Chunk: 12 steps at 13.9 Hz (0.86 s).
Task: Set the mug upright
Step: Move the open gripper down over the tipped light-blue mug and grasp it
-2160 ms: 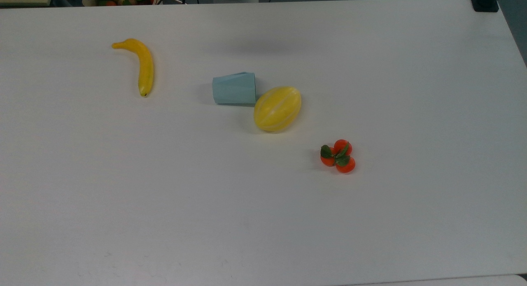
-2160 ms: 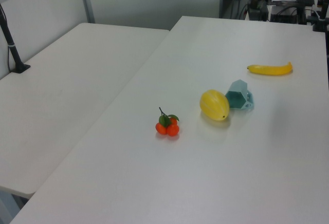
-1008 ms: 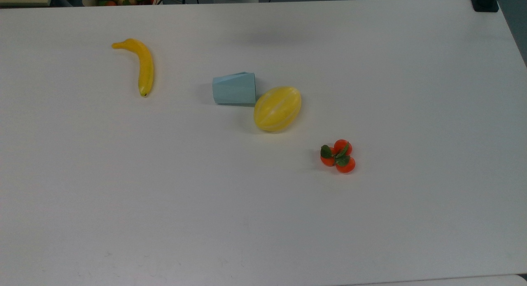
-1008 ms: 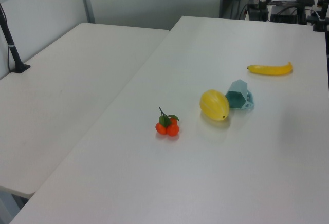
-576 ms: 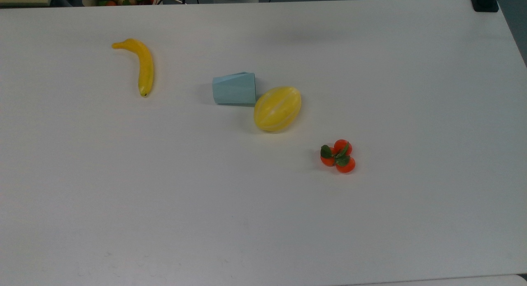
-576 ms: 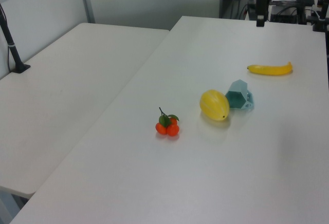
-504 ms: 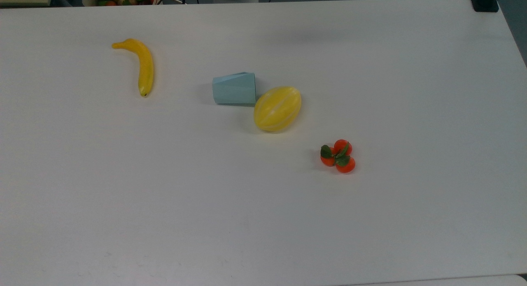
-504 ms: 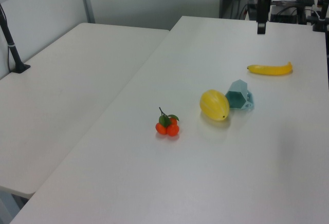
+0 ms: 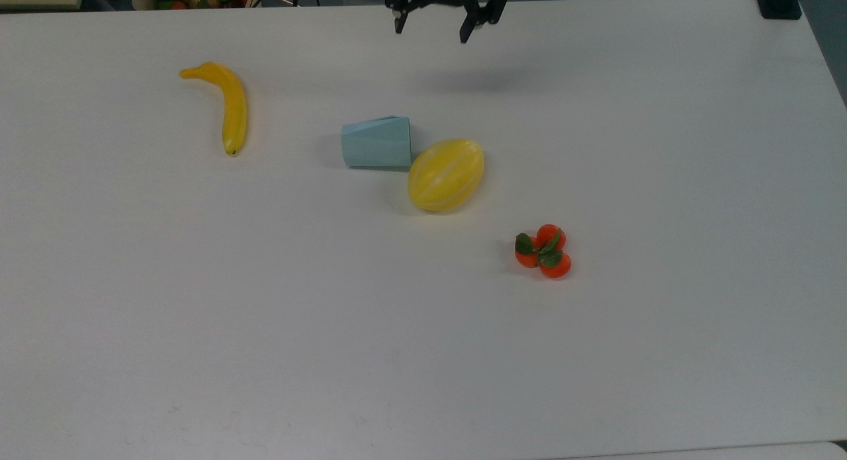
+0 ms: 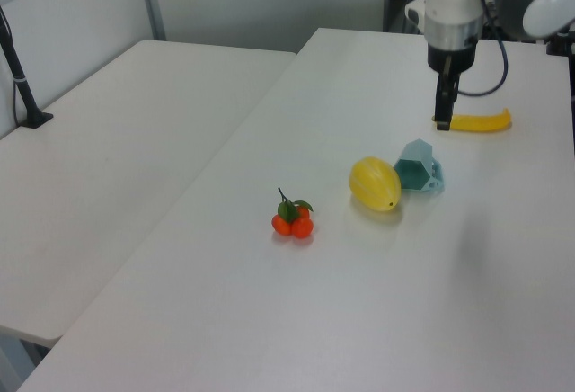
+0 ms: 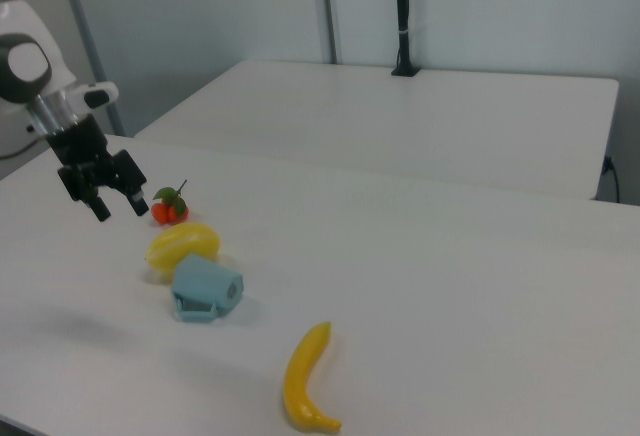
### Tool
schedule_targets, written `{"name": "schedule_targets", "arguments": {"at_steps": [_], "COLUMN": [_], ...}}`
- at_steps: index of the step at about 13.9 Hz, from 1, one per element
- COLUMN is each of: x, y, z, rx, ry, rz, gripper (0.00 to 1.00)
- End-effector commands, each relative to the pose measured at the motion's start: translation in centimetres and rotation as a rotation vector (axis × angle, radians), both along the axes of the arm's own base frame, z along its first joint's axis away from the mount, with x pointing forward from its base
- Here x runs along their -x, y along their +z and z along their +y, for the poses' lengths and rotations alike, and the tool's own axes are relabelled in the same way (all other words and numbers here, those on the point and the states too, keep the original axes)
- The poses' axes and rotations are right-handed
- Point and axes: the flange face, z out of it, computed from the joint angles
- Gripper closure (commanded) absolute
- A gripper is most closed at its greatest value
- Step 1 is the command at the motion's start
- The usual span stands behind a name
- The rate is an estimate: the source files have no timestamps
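End effector (image 9: 432,28) open, above the desk's (image 9: 662,149) far edge; mug (image 9: 376,142) on its side touches melon (image 9: 445,175), so your grasp may knock it rolling.

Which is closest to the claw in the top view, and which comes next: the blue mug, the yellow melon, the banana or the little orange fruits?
Measured from the claw at the top view's upper edge:
1. The mug, lying on its side, just below the claw.
2. The melon, touching the mug's right end.
3. The banana, far off to the left.
4. The orange fruit cluster, lower right, farthest.
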Motion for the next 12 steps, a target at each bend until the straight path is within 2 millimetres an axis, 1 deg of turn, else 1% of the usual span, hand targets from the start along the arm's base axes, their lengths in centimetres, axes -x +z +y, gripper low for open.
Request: {"name": "schedule_targets", "arguments": {"at_steps": [1,3,6,7,9,12], "x": [0.0,-0.5,-1.3,-1.4,-1.7,-2.1], "y": [-4.1,-6.2,-9.4,-10.3,-11.1,-13.4], "z": [0.0,0.4,0.4,0.4,0.5,0.5], "rx": [0.078,0.123,0.169,0.178,0.187,0.204], "ry": [-0.021,-0.024,-0.038,-0.041,-0.035,-0.022], "rz": [-0.093,-0.109,-0.154,-0.162,-0.179,-0.157], "gripper": [0.0,0.0,0.0,0.0,0.0,0.0]}}
